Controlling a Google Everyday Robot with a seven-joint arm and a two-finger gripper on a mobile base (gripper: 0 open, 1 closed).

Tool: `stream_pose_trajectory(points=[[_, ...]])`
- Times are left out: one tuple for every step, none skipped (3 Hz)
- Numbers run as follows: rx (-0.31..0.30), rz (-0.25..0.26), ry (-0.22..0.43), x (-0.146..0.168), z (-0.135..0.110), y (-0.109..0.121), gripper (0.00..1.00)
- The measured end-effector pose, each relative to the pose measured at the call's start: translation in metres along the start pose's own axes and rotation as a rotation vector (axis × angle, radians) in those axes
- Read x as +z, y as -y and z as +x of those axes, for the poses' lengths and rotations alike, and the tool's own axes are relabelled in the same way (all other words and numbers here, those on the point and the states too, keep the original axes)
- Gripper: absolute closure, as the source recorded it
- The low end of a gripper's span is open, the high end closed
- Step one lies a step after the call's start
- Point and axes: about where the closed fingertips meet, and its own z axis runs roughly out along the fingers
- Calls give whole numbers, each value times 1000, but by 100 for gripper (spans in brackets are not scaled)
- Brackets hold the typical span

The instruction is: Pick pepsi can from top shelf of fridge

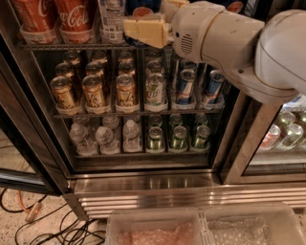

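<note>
The fridge (57,162) stands open in front of me. Its top shelf (71,46) is a thin wire rack near the top of the view. A dark-blue pepsi can (141,8) is held in my gripper, mostly hidden by it. Part of another pepsi can (235,6) shows over the arm to the right. My white arm (224,40) reaches in from the right, and the cream-coloured gripper is at top-shelf height, holding the pepsi can.
Two red Coca-Cola cans (74,16) and a clear bottle (111,19) stand left of the gripper. Gold, green and slim blue-silver cans (185,86) fill the middle rack. Bottles and green cans fill the bottom rack. Plastic bins (201,225) lie below; cables (43,229) lie at the lower left.
</note>
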Motion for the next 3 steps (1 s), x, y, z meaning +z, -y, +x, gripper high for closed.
stream_pose_trajectory(points=[[18,-56,-17,-9,6,-15,100],[31,-92,-29,-19,10,-25,100],[34,-122,-46,-33,12,-33,100]])
